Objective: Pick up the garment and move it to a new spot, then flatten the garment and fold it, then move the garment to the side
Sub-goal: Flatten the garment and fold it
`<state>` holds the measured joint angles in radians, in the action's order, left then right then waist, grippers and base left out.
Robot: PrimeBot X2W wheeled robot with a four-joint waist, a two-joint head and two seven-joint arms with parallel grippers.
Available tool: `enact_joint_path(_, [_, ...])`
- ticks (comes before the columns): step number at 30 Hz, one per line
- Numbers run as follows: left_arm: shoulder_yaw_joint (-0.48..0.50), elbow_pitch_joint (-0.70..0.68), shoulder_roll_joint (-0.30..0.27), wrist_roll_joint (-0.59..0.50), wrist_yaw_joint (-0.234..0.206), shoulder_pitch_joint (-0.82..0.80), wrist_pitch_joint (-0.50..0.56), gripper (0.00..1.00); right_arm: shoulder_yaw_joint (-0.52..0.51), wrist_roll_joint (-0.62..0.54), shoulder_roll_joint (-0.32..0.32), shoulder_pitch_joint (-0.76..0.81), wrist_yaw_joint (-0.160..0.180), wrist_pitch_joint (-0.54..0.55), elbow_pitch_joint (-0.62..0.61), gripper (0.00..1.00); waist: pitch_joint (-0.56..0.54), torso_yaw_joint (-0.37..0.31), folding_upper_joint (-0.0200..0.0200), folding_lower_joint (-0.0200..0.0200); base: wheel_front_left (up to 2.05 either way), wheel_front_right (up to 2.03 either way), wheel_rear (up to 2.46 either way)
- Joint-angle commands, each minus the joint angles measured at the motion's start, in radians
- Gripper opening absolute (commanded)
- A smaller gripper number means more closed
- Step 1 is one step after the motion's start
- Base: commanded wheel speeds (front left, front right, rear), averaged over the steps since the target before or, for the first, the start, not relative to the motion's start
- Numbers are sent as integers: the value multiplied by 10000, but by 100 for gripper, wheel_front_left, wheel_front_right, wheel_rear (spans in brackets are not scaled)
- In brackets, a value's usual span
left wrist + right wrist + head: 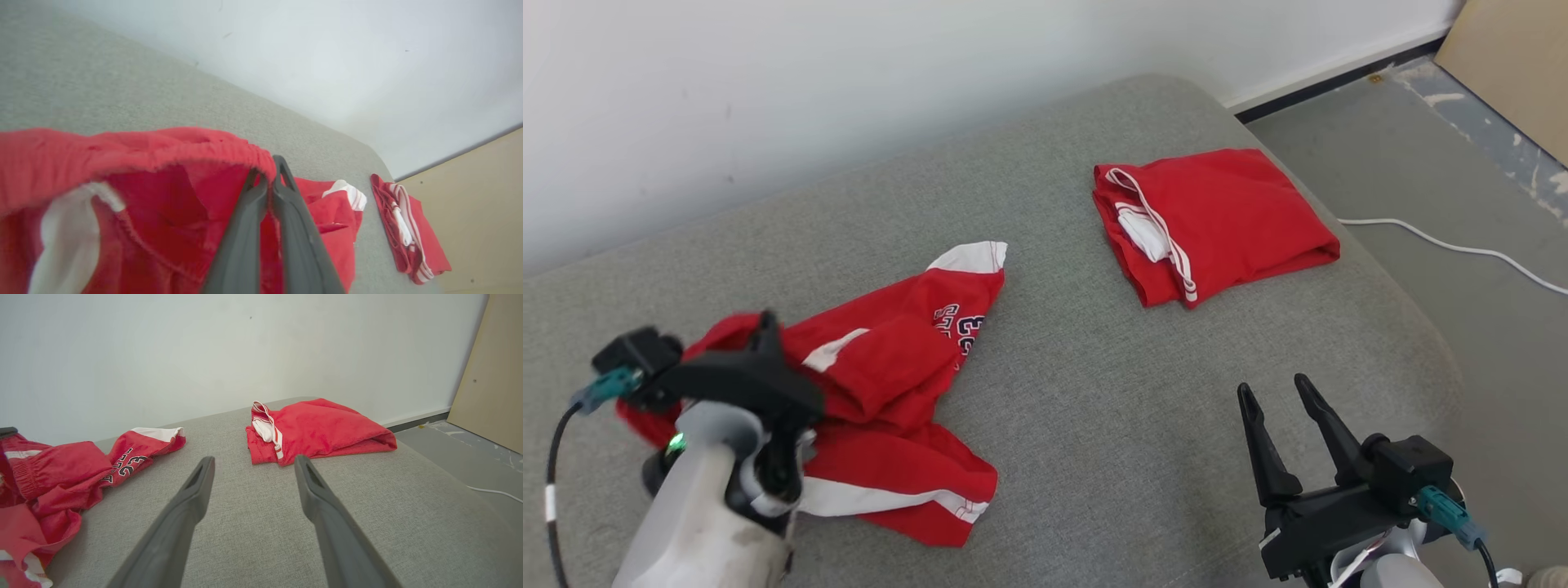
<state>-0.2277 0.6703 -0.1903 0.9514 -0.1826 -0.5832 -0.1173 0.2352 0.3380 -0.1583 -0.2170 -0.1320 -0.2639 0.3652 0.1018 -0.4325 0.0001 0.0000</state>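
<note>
Left gripper [270,175] is pinching the garment [890,384] by its waistband, jaws closed on cloth. Garment is lying crumpled at lower left of the head view, on the cushion [1094,392]. Right gripper [1274,385] is waiting at lower right, jaws apart, holding nothing. Judging by this, only the grasp is done. Moving, flattening, folding and setting aside are all remaining.

Left gripper [271,171] clamped on the waistband of the crumpled garment [890,359], pale forearm [698,523] slanting over it, right gripper [1272,385] spread wide, well to its right
</note>
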Motion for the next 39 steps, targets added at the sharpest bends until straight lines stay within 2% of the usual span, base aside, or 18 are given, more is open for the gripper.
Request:
enact_joint_path(1, [-45, -212, 153, -7, 140, -215, -19, 0, 7, -99, 19, 111, 25, -1, 9, 100, -120, 107, -1, 0, 0, 0, 0])
enact_joint_path(5, [-392, -998, 577, 190, 847, -757, 339, 0, 74, -80, 12, 100, 25, -1, 54, 100, -305, 259, -1, 0, 0, 0, 0])
enact_joint_path(8, [-656, -1499, 840, 375, 1158, -1257, 718, 0, 162, -67, 5, 42, 25, -1, 84, 100, -419, 315, -1, 0, 0, 0, 0])
enact_joint_path(13, [-964, -1945, 1136, 716, 1419, -2202, 1253, 0, 272, -34, -17, 8, 25, -1, 145, 100, -556, 288, -1, 0, 0, 0, 0])
enact_joint_path(18, [-1038, -2176, 1313, 1198, 1657, -3017, 1279, 0, 328, 72, -72, 47, 25, -1, 182, 100, -591, 256, -1, 0, 0, 0, 0])
enact_joint_path(23, [-1319, -2448, 1367, 2024, 1869, -2668, 1578, 0, 137, 92, -112, 229, 26, 0, 161, 100, -521, 565, -1, 0, 0, 0, 0])
enact_joint_path(25, [-1634, -2414, 1298, 1961, 1772, -2112, 1836, 0, 24, 45, -105, 351, 26, 0, 131, 100, -490, 819, -1, 0, 0, 0, 0])
enact_joint_path(31, [-2438, -2644, 203, 1422, 1255, 56, 2537, 0, -210, -62, -145, 556, 26, -1, 53, 100, -491, 1752, -1, 0, 0, 0, 0])
enact_joint_path(37, [-2881, -3244, -1218, 448, 266, 1599, 2741, 0, -153, -115, -43, 529, 26, -1, 33, 100, -604, 2462, -1, 0, 0, 0, 0])
enact_joint_path(38, [-2881, -3244, -1218, 448, 266, 1599, 2741, 0, -153, -115, -43, 529, 26, -1, 33, 100, -604, 2462, -1, 0, 0, 0, 0])
enact_joint_path(39, [-3066, -3295, -1665, -23, -109, 1875, 2684, 0, -136, -108, -54, 529, 26, -1, 70, 100, -655, 2601, -1, 0, 0, 0, 0])
